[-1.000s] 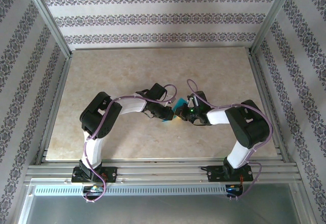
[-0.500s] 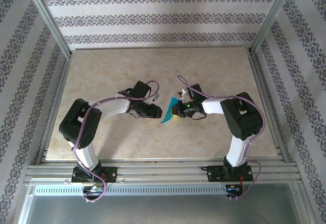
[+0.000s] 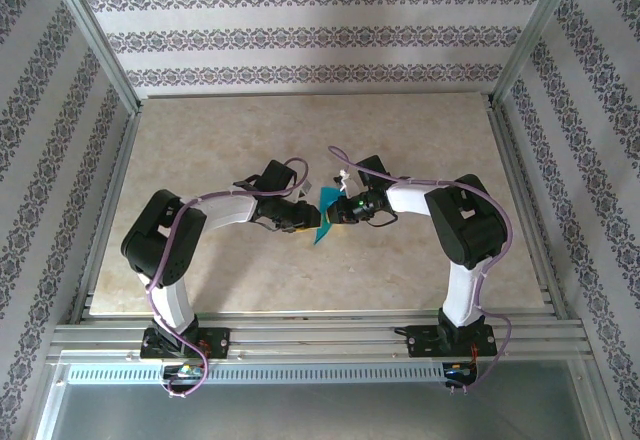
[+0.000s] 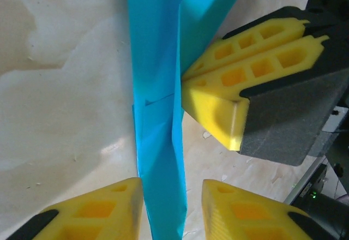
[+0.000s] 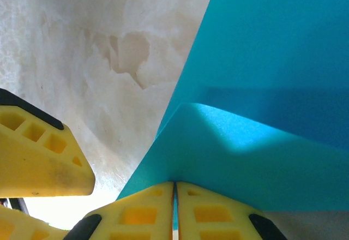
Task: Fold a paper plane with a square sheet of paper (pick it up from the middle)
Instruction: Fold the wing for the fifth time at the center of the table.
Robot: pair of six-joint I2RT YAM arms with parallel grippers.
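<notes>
Marbled beige tabletop (image 3: 250, 130): bare around the work and framed by metal rails. I see open room behind and to both sides, less toward the near edge by the bases.
White right arm (image 3: 445, 215): right jaws clenched on the paper, pinching a raised flap at its fold.
White left arm (image 3: 195, 220): left jaws released, standing apart on either side of the narrow folded body. I cannot tell whether one pad touches it.
Thin teal-blue folded sheet of paper (image 4: 155, 87): mid-table between the two wrists, apparently lifted, with its crease running lengthwise.
Step in hand: I judge this to be pressing the long crease. I would centre the left jaws over it, close squarely, and hold the right pinch steady so the layers don't skew.
Clearance: the wrists sit very near each other, so I'd make only small, slow moves.
</notes>
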